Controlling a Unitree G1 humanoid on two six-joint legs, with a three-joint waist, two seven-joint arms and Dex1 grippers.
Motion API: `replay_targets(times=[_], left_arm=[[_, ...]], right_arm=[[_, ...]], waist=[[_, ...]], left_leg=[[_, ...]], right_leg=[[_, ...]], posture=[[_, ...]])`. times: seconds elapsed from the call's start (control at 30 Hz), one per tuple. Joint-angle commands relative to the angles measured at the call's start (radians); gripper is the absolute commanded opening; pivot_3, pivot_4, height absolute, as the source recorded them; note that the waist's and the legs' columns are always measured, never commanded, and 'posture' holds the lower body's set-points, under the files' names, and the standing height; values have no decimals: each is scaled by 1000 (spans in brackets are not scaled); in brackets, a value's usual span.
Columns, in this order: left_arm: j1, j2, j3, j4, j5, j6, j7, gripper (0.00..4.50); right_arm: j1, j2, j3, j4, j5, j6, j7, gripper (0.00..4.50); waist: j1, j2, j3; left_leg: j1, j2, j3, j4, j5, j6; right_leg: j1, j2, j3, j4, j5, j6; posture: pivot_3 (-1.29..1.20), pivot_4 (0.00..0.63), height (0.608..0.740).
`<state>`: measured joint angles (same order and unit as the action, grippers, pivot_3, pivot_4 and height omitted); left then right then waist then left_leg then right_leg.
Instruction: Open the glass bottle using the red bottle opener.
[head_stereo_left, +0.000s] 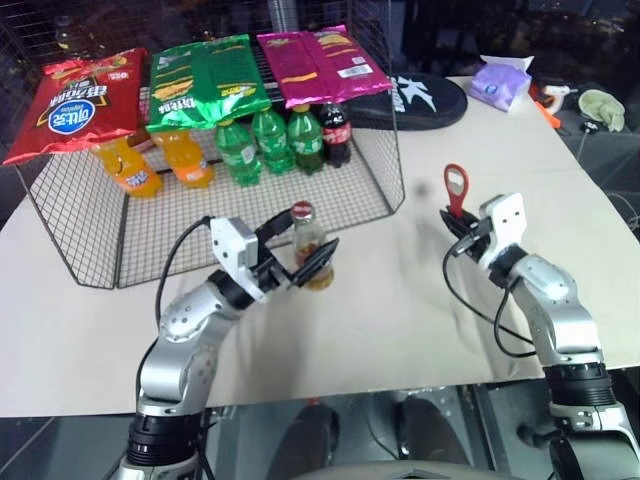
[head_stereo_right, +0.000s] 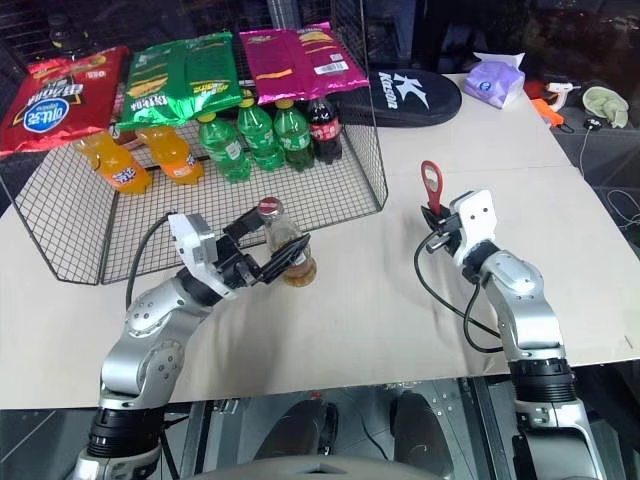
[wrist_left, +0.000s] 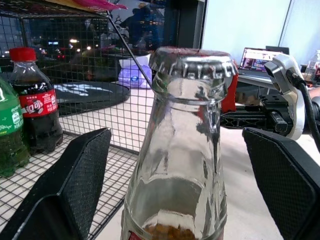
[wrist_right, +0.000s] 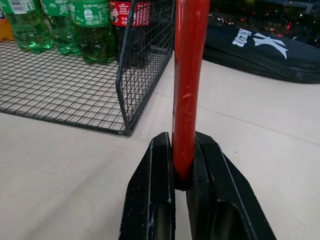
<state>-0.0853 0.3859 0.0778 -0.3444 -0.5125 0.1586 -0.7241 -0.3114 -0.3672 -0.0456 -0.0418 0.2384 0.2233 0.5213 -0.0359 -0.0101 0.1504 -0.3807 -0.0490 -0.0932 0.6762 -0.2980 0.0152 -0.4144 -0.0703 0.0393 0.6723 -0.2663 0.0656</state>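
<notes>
red bottle opener (head_stereo_left: 456, 190) between right fingers (wrist_right: 155, 200)

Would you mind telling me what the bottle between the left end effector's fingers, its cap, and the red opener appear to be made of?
The glass bottle looks like clear glass: see-through, with sharp glossy reflections. Its cap seems to be metal, judging by the crimped, shiny silver rim. The red bottle opener has a smooth, glossy red surface, probably painted or coated metal, though plastic cannot be ruled out.

light: bright, even, overhead | shadows: soft | glare: glass bottle (wrist_left: 180, 145) neck | blur: background, left wrist view
</notes>
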Motion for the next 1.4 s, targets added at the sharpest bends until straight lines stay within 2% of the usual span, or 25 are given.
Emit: replay_targets(times=[0.03, 0.57, 0.67, 0.7, 0.73, 0.83, 0.87, 1.07, 1.23, 1.4], left_arm=[[5, 2, 16, -47, -4, -32, 2, 4373], [25, 10, 11, -58, 13, -99, -4, 4373], [28, 5, 10, -56, 12, -107, -3, 3655], [27, 5, 10, -55, 13, -109, -3, 3045], [26, 4, 9, -53, 13, -110, -3, 2781], [28, 4, -2, -44, 26, -120, -6, 1459], [28, 4, -5, -40, 30, -124, -6, 1201], [29, 10, -13, -28, 38, -131, -7, 1140], [40, 19, -16, -23, 54, -137, -9, 1140], [48, 24, -15, -22, 60, -134, 3, 1140]], right_arm=[[-10, -5, -5, -28, 3, -15, 8, 263], [-22, -1, 9, -19, 3, -9, 16, 263], [-25, -1, 10, -22, 3, -6, 18, 263], [-25, -1, 10, -23, 2, -5, 20, 263], [-25, -2, 11, -23, 2, -5, 21, 263], [-26, -3, 13, -26, -1, -6, 24, 263], [-29, -7, 18, -28, -8, -13, 26, 263], [-76, -20, 91, -62, -97, -88, 31, 263], [-109, 17, 201, -113, -161, -121, 37, 263], [-115, 44, 246, -125, -191, -131, 32, 263]], waist=[[0, 0, 0], [0, 0, 0], [1, 0, 0], [1, 0, 0], [1, 0, 0], [1, 0, 0], [1, 0, 0], [1, 0, 0], [0, 0, 0], [4, 0, 0]], left_leg=[[0, 0, 0, 0, 0, 0], [0, 0, 0, 0, 0, 0], [0, 0, 0, 0, 0, 0], [0, 0, 0, 0, 0, 0], [0, 0, 0, 0, 0, 0], [0, 0, 0, 0, 0, 0], [0, 0, 0, 0, 0, 0], [1, 0, 0, 0, 0, 0], [1, 0, 0, 0, 0, 0], [1, 0, 0, 0, 0, 0]], right_leg=[[0, 0, 0, 0, 0, 0], [0, 0, 0, 0, 0, 0], [0, 0, 0, 0, 0, 0], [0, 0, 0, 0, 0, 0], [0, 0, 0, 0, 0, 0], [0, 0, 0, 0, 0, 0], [0, 0, 0, 0, 0, 0], [0, 0, 0, 0, 0, 0], [0, 0, 0, 0, 0, 0], [1, 0, 0, 0, 0, 0]], posture=[[0, 150, 740], [0, 150, 740], [0, 150, 740], [0, 150, 740], [0, 150, 740], [0, 150, 740], [0, 150, 740], [0, 150, 740], [0, 150, 740], [0, 150, 740]])
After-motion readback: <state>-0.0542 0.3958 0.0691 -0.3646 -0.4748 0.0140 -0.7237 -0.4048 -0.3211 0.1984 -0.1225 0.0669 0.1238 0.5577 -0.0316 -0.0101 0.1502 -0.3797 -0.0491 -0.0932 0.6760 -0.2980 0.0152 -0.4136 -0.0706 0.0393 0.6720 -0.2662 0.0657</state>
